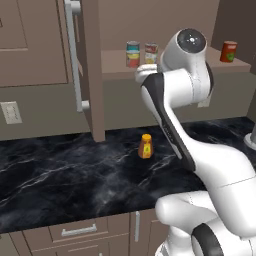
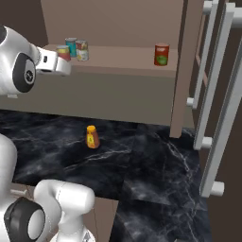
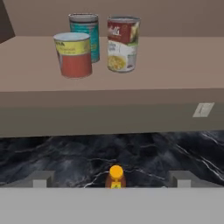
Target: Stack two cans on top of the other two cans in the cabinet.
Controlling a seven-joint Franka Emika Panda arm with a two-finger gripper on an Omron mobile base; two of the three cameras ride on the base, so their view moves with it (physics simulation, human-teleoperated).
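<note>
Orange bottle sits nearest, mid-counter; our gripper gapes wide, holding nothing. All four cans rest unstacked on the shelf: yellow-red, teal, white-red clustered left, red can far right

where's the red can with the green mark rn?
The red can stands alone at the shelf's right end, near the cabinet's side panel, well apart from the three cans grouped at the left.
</note>
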